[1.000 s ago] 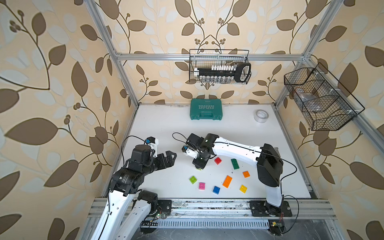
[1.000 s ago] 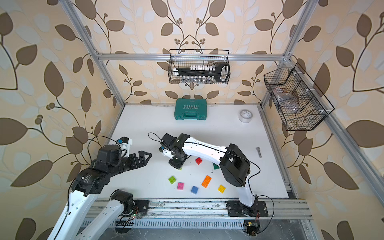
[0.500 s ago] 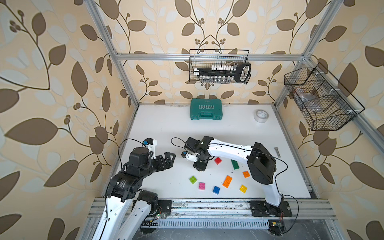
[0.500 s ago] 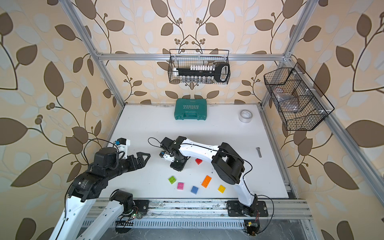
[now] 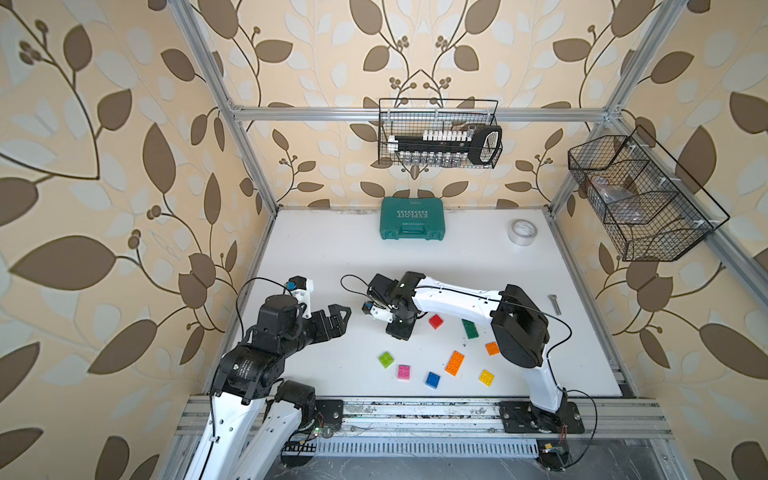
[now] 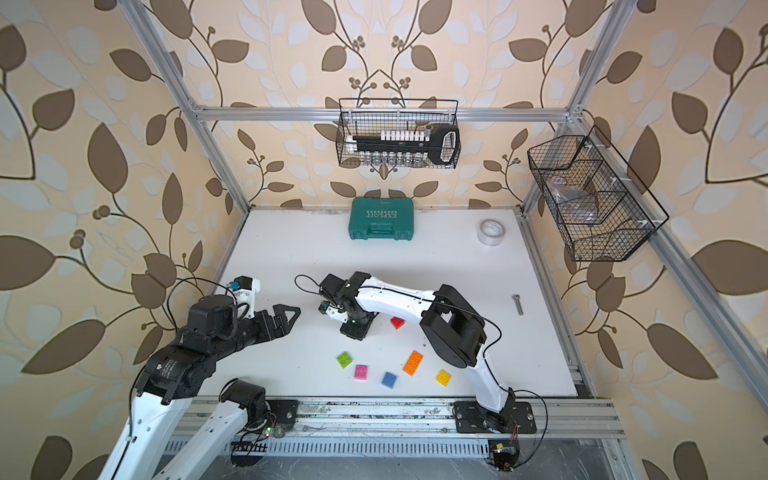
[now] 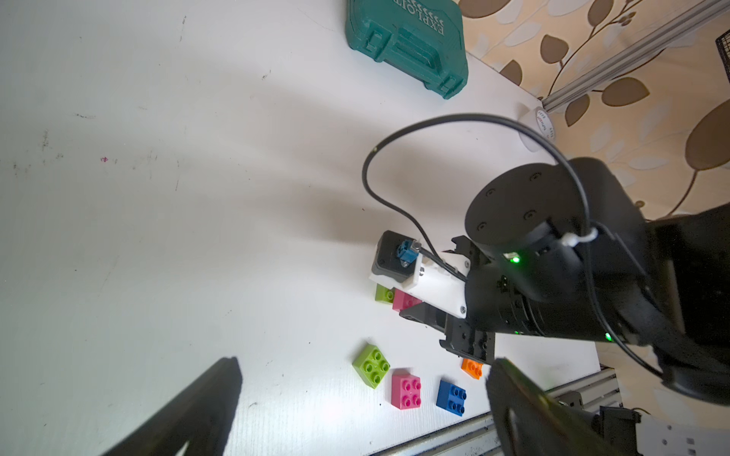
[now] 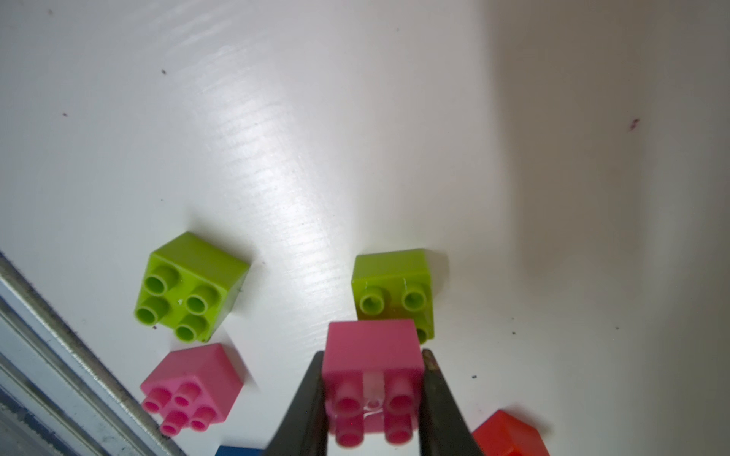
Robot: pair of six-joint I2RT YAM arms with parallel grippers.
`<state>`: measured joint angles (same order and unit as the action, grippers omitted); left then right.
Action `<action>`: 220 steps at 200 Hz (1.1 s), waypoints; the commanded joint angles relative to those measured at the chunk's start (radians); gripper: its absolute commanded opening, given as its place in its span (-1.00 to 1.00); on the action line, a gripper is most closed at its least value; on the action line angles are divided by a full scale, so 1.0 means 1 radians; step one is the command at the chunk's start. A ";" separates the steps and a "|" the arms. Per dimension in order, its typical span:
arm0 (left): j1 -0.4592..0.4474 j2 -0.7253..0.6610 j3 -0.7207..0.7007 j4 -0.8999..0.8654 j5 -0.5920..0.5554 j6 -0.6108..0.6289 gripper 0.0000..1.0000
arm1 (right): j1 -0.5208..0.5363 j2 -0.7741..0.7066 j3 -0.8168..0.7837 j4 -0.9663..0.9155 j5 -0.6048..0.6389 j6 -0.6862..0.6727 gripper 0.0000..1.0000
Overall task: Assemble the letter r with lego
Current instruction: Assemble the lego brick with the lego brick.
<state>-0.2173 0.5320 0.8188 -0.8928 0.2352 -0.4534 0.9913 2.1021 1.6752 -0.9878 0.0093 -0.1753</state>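
**A:** Swung the right arm's elbow [image 5: 519, 332] in toward the centre since a second ago. Kept the right gripper [image 8: 372, 357] over the same patch of table [image 5: 332, 249]. Barely budged the left gripper [image 5: 340, 321].

**B:** Meaning what for the letter?

**A:** Probably carrying done, placing under way. Clamped on the held pink brick [image 8: 371, 395] from both sides, overlapping the near lime brick [image 8: 391, 272]. Cannot tell whether pressed onto its studs or only hovering above them.

**B:** And on the left?

**A:** Spread wide, empty, parked well apart from every brick.

**B:** Rest of the lego?

**A:** Scattered loose: spare lime brick [image 5: 386, 359], spare pink brick [image 5: 403, 371], blue brick [image 5: 432, 379], long orange brick [image 5: 454, 363], yellow brick [image 5: 486, 377]. Red brick [image 5: 435, 321] just beside the right wrist; dark green brick [image 5: 470, 328] and small orange brick [image 5: 492, 348] near the elbow.

**B:** Far along?

**A:** Early, by the look of it: two bricks joined at most. Needs squaring up before pressing down; otherwise likely to shove the near lime brick askew.
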 commanded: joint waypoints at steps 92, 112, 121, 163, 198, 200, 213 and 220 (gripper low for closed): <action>-0.007 0.002 -0.007 0.034 0.008 -0.003 0.98 | 0.012 0.016 0.009 0.012 0.042 -0.072 -0.87; -0.007 0.004 -0.007 0.034 0.009 -0.002 0.98 | 0.012 0.017 0.015 0.015 0.042 -0.079 -0.86; -0.006 0.003 -0.007 0.034 0.009 -0.002 0.98 | 0.012 0.021 0.021 0.012 0.041 -0.081 -0.86; -0.006 0.008 -0.007 0.034 0.009 -0.001 0.98 | 0.018 0.040 0.027 0.000 0.049 -0.086 -0.85; -0.006 0.015 -0.007 0.034 0.010 -0.002 0.98 | 0.018 0.055 0.031 -0.009 0.057 -0.093 -0.85; -0.006 0.016 -0.007 0.034 0.010 -0.001 0.98 | 0.018 0.056 0.030 -0.009 0.057 -0.093 -0.85; -0.005 0.017 -0.007 0.034 0.010 0.001 0.98 | 0.017 0.058 0.029 -0.008 0.060 -0.096 -0.85; -0.006 0.017 -0.008 0.034 0.011 0.001 0.98 | 0.019 0.061 0.031 -0.007 0.061 -0.097 -0.85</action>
<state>-0.2173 0.5423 0.8150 -0.8867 0.2352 -0.4530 1.0035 2.1281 1.6932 -0.9771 0.0601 -0.2562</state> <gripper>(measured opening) 0.989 0.270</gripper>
